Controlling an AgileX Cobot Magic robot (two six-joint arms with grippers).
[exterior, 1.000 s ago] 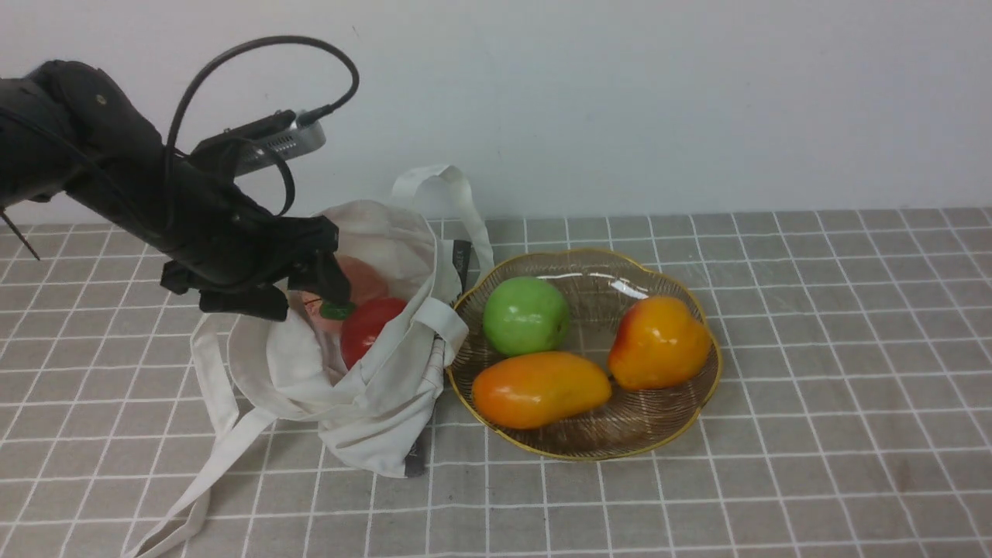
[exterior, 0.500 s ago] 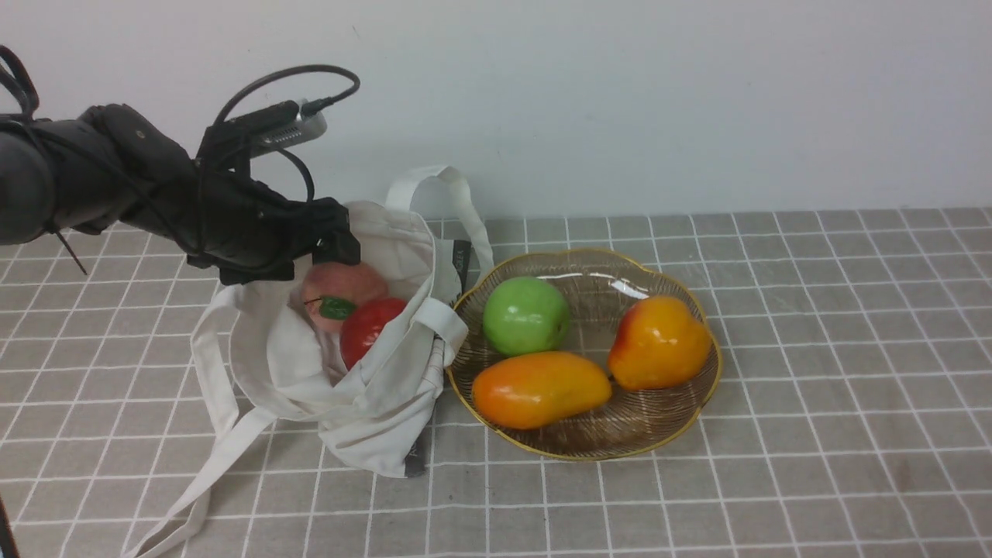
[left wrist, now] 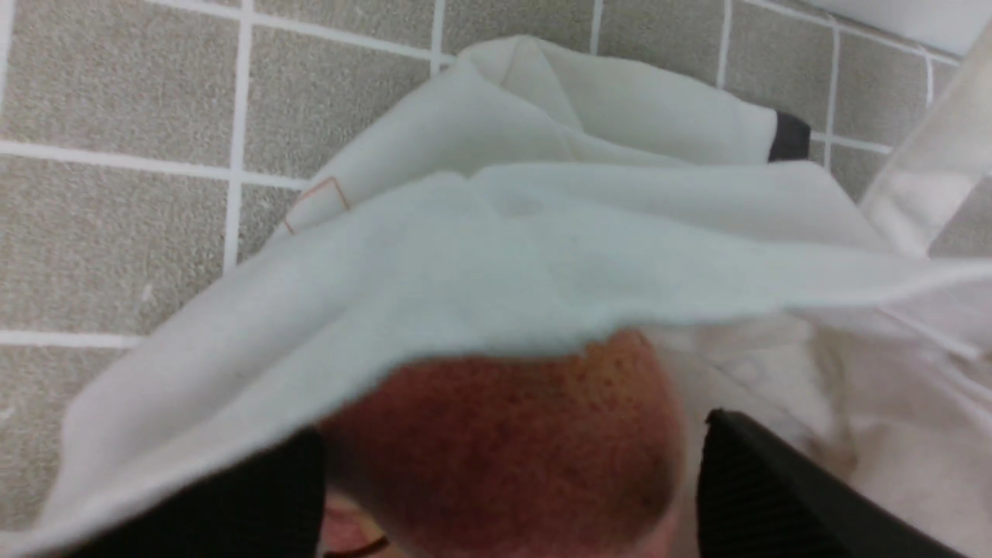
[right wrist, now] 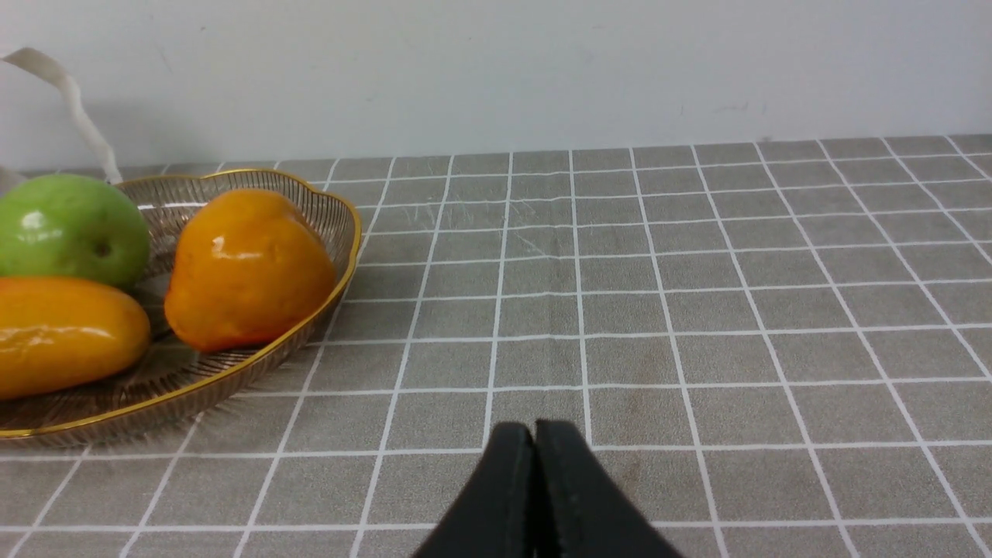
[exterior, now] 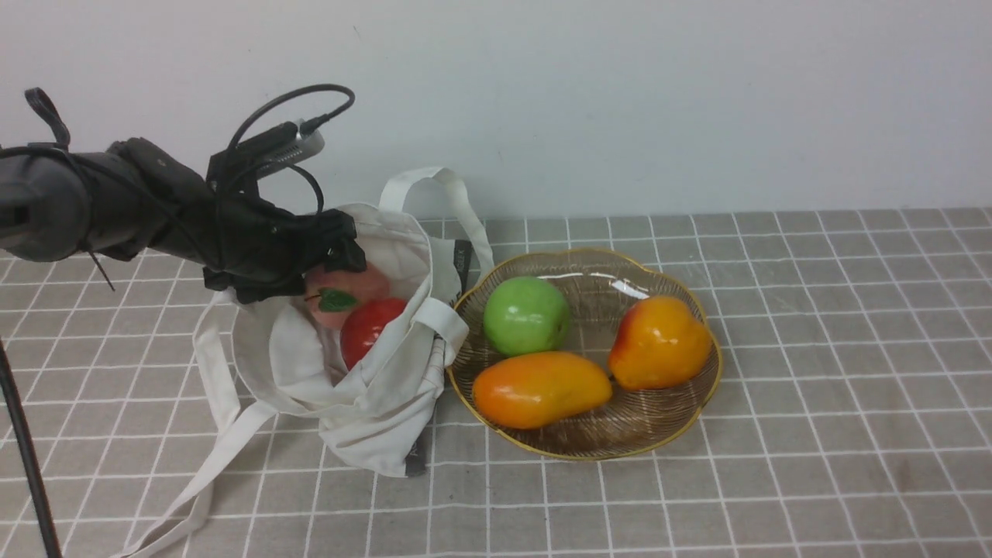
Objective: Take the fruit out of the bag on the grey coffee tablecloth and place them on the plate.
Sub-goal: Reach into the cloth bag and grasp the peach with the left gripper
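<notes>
Grey cloth (exterior: 837,349) with white grid, spread over surface. Glass dish (exterior: 597,333) with gold rim set on it; green apple (exterior: 526,316) and two mangoes (exterior: 542,389) (exterior: 659,343) held inside. White bag (exterior: 310,380) placed beside dish on its left, mouth open, straps splayed. Peach (exterior: 345,294) and red fruit (exterior: 370,329) seen inside bag, side by side; leaf (exterior: 337,300) attached to peach. Left gripper (exterior: 322,275) lowered at bag mouth, right by peach. Left jaws spread apart; peach seen between them in left wrist view, one tip to each side, partly covered by bag fabric. No clear grip shown; contact cannot be told. Red fruit located outside the left jaws, on the dish side of peach. Right gripper (right wrist: 535,434) seen only in right wrist view, jaws together, over cloth.
</notes>
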